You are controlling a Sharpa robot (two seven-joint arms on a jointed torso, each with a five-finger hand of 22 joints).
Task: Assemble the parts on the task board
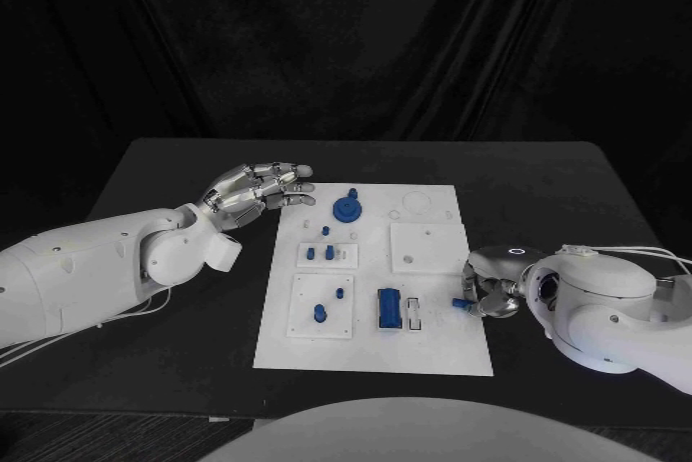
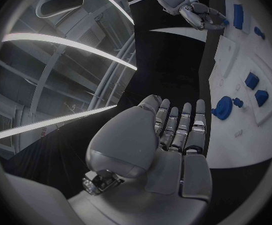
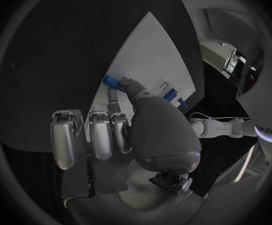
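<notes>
The white task board [image 1: 433,357] lies flat in the middle of my black table, long side running away from me. Blue parts sit on it: a round knobbed piece [image 1: 346,205] at the far end, small pegs [image 1: 330,252] in a raised block, a tall rectangular block [image 1: 389,309] near me. I pinch a small blue cylinder [image 3: 112,81] at the board's right edge.

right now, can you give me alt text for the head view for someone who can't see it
A white task board lies in the middle of a black table, with small blue parts on it. The right hand at the board's right edge pinches a small blue piece, while the left hand hovers off the board's far left corner, fingers extended, holding nothing.
</notes>
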